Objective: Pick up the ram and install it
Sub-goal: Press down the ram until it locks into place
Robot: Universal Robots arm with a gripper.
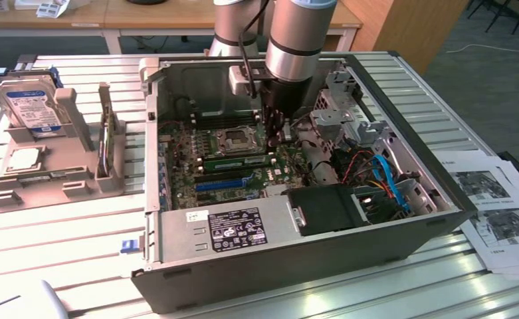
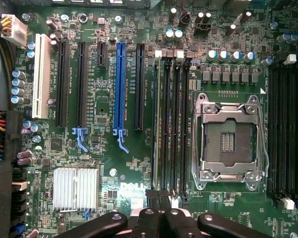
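In the exterior view, the arm [image 1: 290,40] reaches down into the open computer case [image 1: 268,266]. The arm's thick end hides most of the gripper [image 1: 274,129], so here we cannot tell how its fingers stand. Inside the case we see one green board [image 1: 184,166], one square chip socket [image 1: 238,138], one black box [image 1: 330,209] and a bunch of coloured wires [image 1: 385,179]. The ram [image 1: 238,160] is one green stick. It stands on edge in a memory slot, between the socket and the blue slot [image 1: 219,184], near the gripper. On the exterior view's left, a grey holder [image 1: 38,166] stands on the table [image 1: 64,232]. In it sits one hard drive [image 1: 33,106] with a blue label. A thin thing [image 1: 108,143] stands in it too, but we cannot make out what it is. Some papers [image 1: 498,222] are cut off at the exterior view's right.

In the wrist view, we look straight down on the board. The gripper [image 2: 159,197] has its two fingers pressed together, with nothing between them that we can see. They hang by the end of four dark memory slots [image 2: 176,124]. We cannot pick out the ram here. We count one blue slot [image 2: 120,84], one white slot [image 2: 38,77], one socket [image 2: 231,141] and one silver block [image 2: 74,188]. More dark slots [image 2: 285,129] lie past the socket.
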